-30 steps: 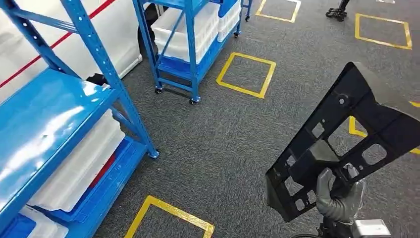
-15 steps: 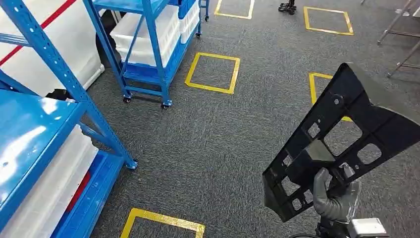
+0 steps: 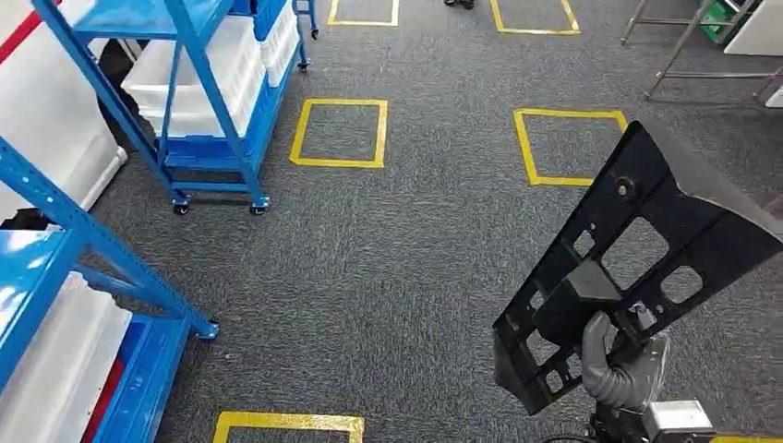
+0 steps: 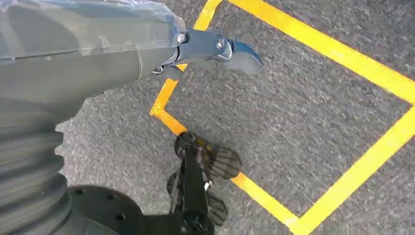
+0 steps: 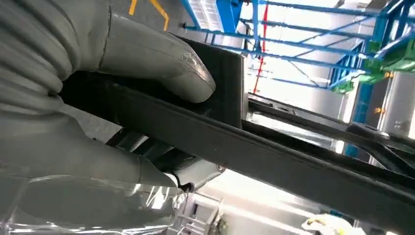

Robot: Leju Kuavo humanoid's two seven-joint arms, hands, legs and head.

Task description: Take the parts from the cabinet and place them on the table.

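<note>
My right hand (image 3: 620, 367) grips a large flat black plastic part (image 3: 646, 242) with several cut-out openings, holding it by its lower end at the lower right of the head view. The part stands tilted, rising up and to the right above the grey carpet. In the right wrist view the grey thumb (image 5: 161, 58) presses on the black part (image 5: 274, 156) and the fingers wrap beneath it. My left hand (image 4: 147, 54) hangs over the floor with a dark finger (image 4: 230, 49) stretched out and nothing in it. The blue cabinet (image 3: 65, 235) stands at the left edge.
A blue wheeled cart (image 3: 208, 101) with white bins stands at the upper left. Yellow taped squares (image 3: 340, 134) (image 3: 568, 148) mark the grey carpet. Metal frame legs (image 3: 679, 46) stand at the upper right. White bins (image 3: 55, 369) sit on the cabinet's lower shelf.
The camera has turned right: the cabinet, cart and yellow squares have slid left in the picture. The black part stays in my right hand at the same pose.
</note>
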